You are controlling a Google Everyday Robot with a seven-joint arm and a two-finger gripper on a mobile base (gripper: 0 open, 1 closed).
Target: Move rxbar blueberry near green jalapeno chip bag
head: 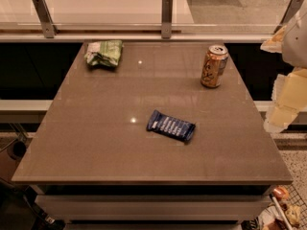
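Nearest you is the front edge of the table (pixel 144 180), a brown, glossy square top on a pale base. It fills most of the view. Clock directions below are read from the middle of the table top, with 12 at the far rail.

Gripper (pixel 282 115): at 3 o'clock, past the right edge of the table. It shows as a pale yellow and white blur at the frame's right side, with the white arm (pixel 298 37) above it. It is fully open. It holds nothing and touches none of the objects.

Rxbar blueberry (pixel 171 125): at about 5 o'clock, just off the middle and toward the front. The dark blue wrapper lies flat with its white lettering up. Its long axis is tilted, left end farther from you, right end nearer. It is well apart from the gripper.

Orange drink can (pixel 214 66): at 1 to 2 o'clock, upright, tab end up, near the far right part of the top. It stands between the gripper side and the far rail, well apart from the bar.

Green jalapeno chip bag (pixel 103 53): at 11 o'clock, crumpled, close to the far left corner. It is well apart from the bar, diagonally across the top. The can sits to the right of the line from bar to bag, not on it.

Beyond the table at 12 o'clock is a rail with metal posts (pixel 166 16). At 5 o'clock, below the table's corner, some small items (pixel 284 209) are too blurred to identify.
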